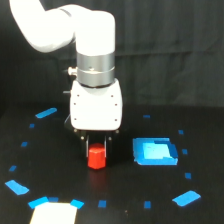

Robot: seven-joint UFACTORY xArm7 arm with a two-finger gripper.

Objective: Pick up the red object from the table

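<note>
Here, what you had in front of you:
Bearing: the red object (pixel 96 157) sat directly under the end effector (pixel 96 146), its top tucked up between the dark fingers, so no sideways shift looked needed.
Arm: only one, standing straight above it.
End effector state: you could not tell whether it was clenched on the block or only straddling it.
Axis: the block stood upright, short and stubby.
Place: on the black surface (pixel 120 185), about mid-width, nearer the front edge than the back, well apart from the blue tray (pixel 155 151) toward the exterior view's right.
Look: bright red, darker top.
</note>
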